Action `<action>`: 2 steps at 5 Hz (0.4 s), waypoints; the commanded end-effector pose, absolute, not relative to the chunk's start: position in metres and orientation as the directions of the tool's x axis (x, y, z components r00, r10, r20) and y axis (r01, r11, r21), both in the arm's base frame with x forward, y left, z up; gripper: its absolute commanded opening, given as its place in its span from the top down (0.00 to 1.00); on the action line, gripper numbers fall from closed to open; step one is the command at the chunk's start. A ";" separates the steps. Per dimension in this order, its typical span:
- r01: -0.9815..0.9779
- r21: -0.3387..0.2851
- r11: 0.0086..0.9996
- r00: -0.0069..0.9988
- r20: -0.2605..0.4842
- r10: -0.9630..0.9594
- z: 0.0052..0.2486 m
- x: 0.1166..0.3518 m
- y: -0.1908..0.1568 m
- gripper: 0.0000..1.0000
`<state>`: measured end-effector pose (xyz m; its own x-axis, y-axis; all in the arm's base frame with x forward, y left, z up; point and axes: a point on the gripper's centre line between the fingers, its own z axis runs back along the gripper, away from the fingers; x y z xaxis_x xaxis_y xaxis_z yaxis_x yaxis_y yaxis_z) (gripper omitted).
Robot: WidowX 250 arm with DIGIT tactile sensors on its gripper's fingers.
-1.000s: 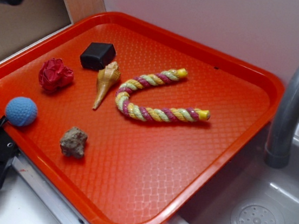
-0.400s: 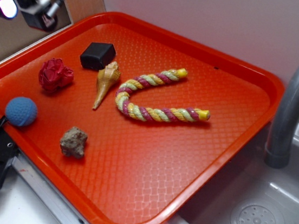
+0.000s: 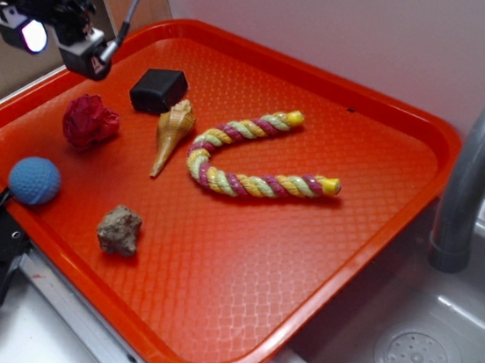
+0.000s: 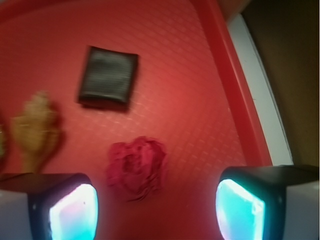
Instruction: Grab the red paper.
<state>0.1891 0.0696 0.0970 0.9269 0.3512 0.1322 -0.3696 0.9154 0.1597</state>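
Above the red paper [image 4: 136, 167], my gripper [image 4: 156, 210] hangs wide open and empty; the wad sits on the tray [image 3: 392, 120], with the black block [image 4: 108, 76] and seashell [image 4: 36, 131] near enough to snag if I drift.

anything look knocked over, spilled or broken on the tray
Nothing stands out. The red paper, black block, shell, rope, ball and rock lie apart on the tray, all intact.
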 end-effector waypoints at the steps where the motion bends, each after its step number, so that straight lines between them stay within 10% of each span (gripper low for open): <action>1: -0.333 0.231 0.914 0.942 0.113 0.315 0.074 0.194 0.082 0.00; 2: -0.308 0.242 0.920 0.951 0.082 0.297 0.061 0.197 0.084 0.00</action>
<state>0.1946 0.0783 0.0533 0.9575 0.2842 0.0491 -0.2873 0.9254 0.2472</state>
